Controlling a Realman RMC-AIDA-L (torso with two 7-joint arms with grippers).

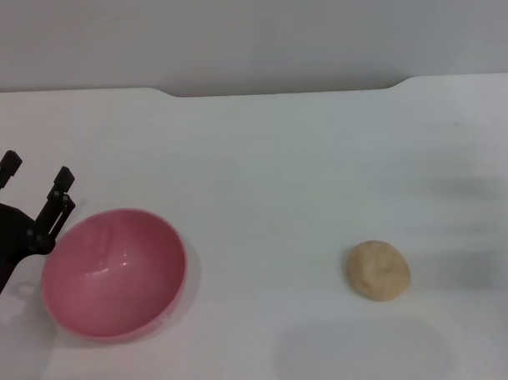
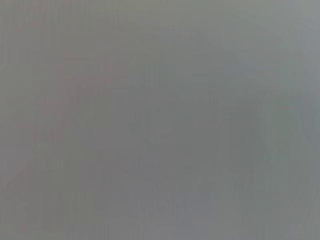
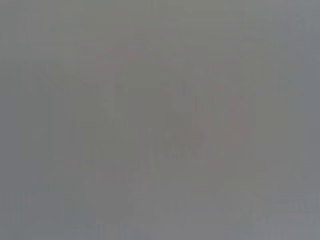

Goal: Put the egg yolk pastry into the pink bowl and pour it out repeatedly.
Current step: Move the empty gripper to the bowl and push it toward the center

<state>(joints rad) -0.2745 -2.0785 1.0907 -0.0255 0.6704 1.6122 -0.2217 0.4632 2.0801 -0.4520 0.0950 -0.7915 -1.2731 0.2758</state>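
The pink bowl [image 1: 115,274] sits at the near left of the white table, empty, its opening facing up. The egg yolk pastry [image 1: 378,271], a small tan dome, lies on the table well to the right of the bowl. My left gripper [image 1: 36,169] is at the far left edge of the head view, just behind the bowl's left rim, open with nothing between its black fingers [image 1: 62,182]. The right gripper is out of view. Both wrist views show only a flat grey blur.
The white table [image 1: 270,164] stretches back to a far edge with a shallow notch [image 1: 280,91] in the middle. A faint shadow lies on the table near the front, below the pastry.
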